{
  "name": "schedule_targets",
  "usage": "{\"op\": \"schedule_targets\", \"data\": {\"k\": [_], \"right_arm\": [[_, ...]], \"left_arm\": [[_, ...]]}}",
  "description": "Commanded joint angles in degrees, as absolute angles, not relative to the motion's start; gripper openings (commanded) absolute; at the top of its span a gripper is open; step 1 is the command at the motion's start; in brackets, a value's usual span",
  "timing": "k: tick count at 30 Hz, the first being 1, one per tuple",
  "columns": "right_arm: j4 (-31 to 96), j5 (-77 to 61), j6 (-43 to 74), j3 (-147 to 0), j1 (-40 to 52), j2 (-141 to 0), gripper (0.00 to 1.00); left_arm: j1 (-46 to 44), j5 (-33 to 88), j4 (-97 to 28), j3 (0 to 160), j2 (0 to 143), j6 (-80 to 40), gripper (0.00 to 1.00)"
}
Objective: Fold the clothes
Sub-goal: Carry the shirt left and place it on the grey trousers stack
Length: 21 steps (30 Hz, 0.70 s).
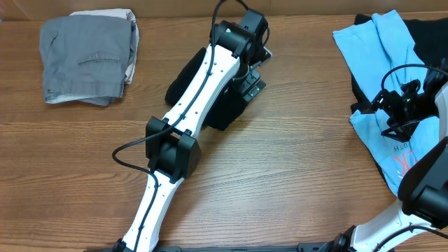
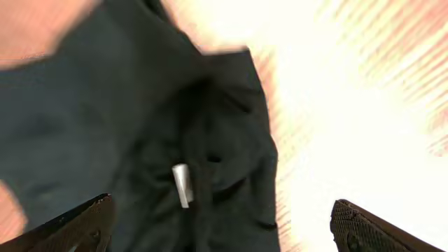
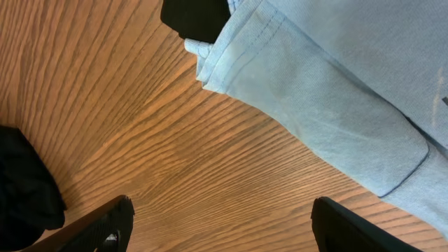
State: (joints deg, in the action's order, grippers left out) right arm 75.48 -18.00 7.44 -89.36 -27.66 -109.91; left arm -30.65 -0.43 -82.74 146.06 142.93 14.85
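Black cotton short-sleeved T-shirt [image 1: 183, 78]: crumpled near table centre toward the far edge, mostly hidden under the left arm; small white tag [image 2: 182, 183] facing up in the left wrist view.
Left gripper [image 1: 253, 85]: poised directly over the black T-shirt; jaws spread fully, holding nothing; placement probably meant for a pinch near the tag.
Light blue cotton tee with red lettering [image 1: 381, 66]: spread at the right side, partly over another black garment [image 1: 427, 35]; unfolded.
Right gripper [image 1: 397, 105]: above the blue tee's edge; jaws wide apart, empty; hem and bare wooden table [image 3: 175, 154] framed between the fingers [image 3: 105, 220].
Folded grey trousers [image 1: 87, 59]: far left, well apart, apparently set aside.
Progress: 2 arms over cloth, 0 garments gripped; folding judged barely begun.
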Motion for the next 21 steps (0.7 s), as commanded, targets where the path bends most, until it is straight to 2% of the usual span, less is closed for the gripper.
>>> {"op": "schedule_targets", "data": {"k": [1,5,15,18,19,20,21], "right_arm": [[75.3,-18.1,7.0,-90.3,-27.9,-109.7,0.85],[75.3,-18.1,7.0,-90.3,-27.9,-109.7,0.85],[75.2,-18.1,7.0,-90.3,-27.8,-109.7,0.85],[75.2,-18.1,7.0,-90.3,-27.8,-109.7,0.85],[75.2,-18.1,7.0,-90.3,-27.8,-109.7,0.85],[75.2,-18.0,7.0,-90.3,-27.8,-109.7,0.85],[75.2,-18.0,7.0,-90.3,-27.8,-109.7,0.85]], "left_arm": [[-30.7,1.0,-82.3,140.9,144.0,14.8,1.00],[-30.7,-4.6,-77.5,133.8,144.1,8.9,1.00],[-32.3,0.5,-75.1,126.3,144.1,8.7,1.00],[-32.7,-1.5,-73.8,123.0,144.1,7.8,0.88],[-32.7,-2.7,-73.2,122.0,144.1,6.6,0.80],[-32.7,-4.9,-72.5,120.7,144.1,4.7,0.67],[-32.6,-5.8,-72.2,120.2,144.1,3.8,0.61]]}}
